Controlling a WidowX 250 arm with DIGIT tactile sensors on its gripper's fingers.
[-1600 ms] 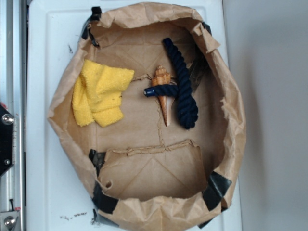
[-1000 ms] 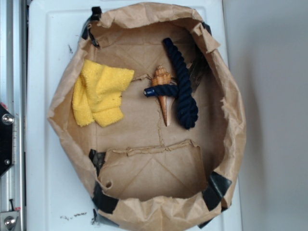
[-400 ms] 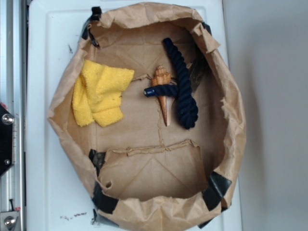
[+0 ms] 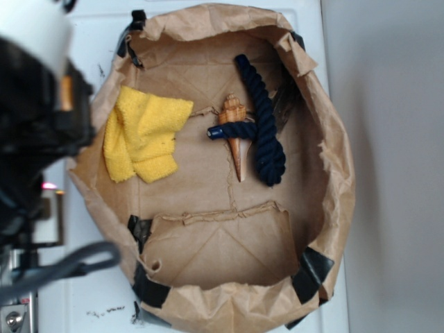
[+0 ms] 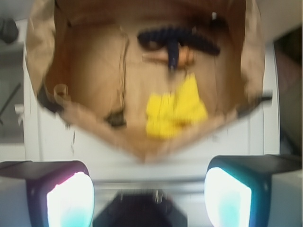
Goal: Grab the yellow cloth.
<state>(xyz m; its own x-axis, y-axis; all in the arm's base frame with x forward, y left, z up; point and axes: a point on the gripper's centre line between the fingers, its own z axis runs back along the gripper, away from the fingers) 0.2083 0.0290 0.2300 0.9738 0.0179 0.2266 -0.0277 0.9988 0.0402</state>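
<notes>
The yellow cloth lies crumpled on the left side of the brown paper floor, close to the paper wall. In the wrist view the yellow cloth sits ahead of and a little right of the gap between the fingers. My arm is a dark blurred mass over the white surface, left of the paper and apart from the cloth. My gripper is open, with two wide-set pale fingertips and nothing between them.
A dark blue rope and a tan spiral seashell lie right of the cloth. The crumpled brown paper wall rings everything, with a folded flap at the front and black tape at the corners. A metal rail runs along the left.
My arm has swung into the exterior view at the left edge, where only the rail showed before. The cloth, rope and seashell have not moved.
</notes>
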